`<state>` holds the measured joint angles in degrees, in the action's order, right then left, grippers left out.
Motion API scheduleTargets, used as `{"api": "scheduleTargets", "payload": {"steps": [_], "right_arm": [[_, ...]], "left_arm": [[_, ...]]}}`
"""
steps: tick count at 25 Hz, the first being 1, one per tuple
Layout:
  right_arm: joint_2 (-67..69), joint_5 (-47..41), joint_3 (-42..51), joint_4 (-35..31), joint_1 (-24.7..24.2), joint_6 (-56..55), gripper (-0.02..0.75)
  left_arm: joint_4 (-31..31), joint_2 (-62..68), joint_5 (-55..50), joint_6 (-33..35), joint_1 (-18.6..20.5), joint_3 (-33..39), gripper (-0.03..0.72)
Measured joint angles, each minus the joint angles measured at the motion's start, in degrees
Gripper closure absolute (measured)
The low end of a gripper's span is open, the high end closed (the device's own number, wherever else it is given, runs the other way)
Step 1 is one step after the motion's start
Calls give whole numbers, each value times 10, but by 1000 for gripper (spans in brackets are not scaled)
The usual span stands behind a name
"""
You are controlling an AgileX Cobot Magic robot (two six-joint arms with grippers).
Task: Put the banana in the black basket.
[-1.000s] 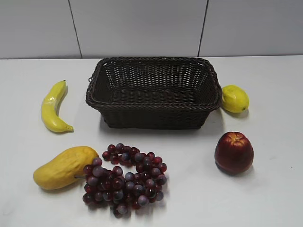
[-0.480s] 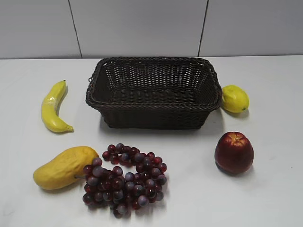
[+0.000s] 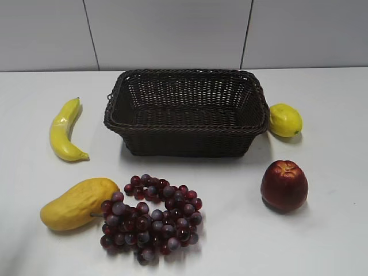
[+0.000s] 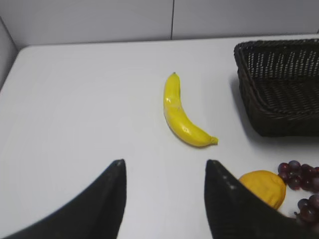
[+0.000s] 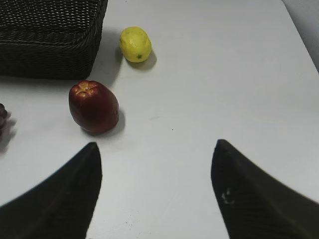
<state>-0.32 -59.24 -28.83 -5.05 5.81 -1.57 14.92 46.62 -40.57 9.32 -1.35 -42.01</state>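
The banana (image 3: 62,131) lies on the white table left of the black basket (image 3: 187,144), apart from it. It also shows in the left wrist view (image 4: 180,115), ahead of my left gripper (image 4: 164,163), which is open and empty above bare table. The basket (image 4: 259,99) is at the right of that view and is empty. My right gripper (image 5: 155,144) is open and empty over the table right of the basket (image 5: 50,55). Neither gripper shows in the exterior view.
A yellow-orange mango (image 3: 77,203) and a bunch of dark grapes (image 3: 150,217) lie in front of the basket at the left. A red apple (image 3: 284,185) sits front right, a lemon (image 3: 285,119) beside the basket's right end. A wall stands behind.
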Motion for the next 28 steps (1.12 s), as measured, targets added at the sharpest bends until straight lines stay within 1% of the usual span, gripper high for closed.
{"api": "scheduleTargets", "payload": {"steps": [2, 4, 11, 18, 20, 25, 26, 28], "right_arm": [[0, 0, 0, 0, 0, 0, 218], [0, 0, 0, 0, 0, 0, 218], [0, 0, 0, 0, 0, 0, 218], [0, 0, 0, 0, 0, 0, 218], [0, 0, 0, 0, 0, 0, 218], [0, 0, 0, 0, 0, 0, 218], [0, 0, 0, 0, 0, 0, 218], [0, 0, 0, 0, 0, 0, 218]], "left_arm": [[1, 64, 21, 3, 0, -19, 109], [2, 131, 39, 3, 1, -43, 100], [2, 350, 58, 7, 1, -155, 99], [18, 539, 42, 7, -3, -277, 101], [18, 576, 41, 7, -11, -303, 101], [16, 653, 36, 0, -46, -363, 101], [7, 667, 36, -10, -52, -371, 101], [-28, 689, 36, -55, -61, -385, 101]]}}
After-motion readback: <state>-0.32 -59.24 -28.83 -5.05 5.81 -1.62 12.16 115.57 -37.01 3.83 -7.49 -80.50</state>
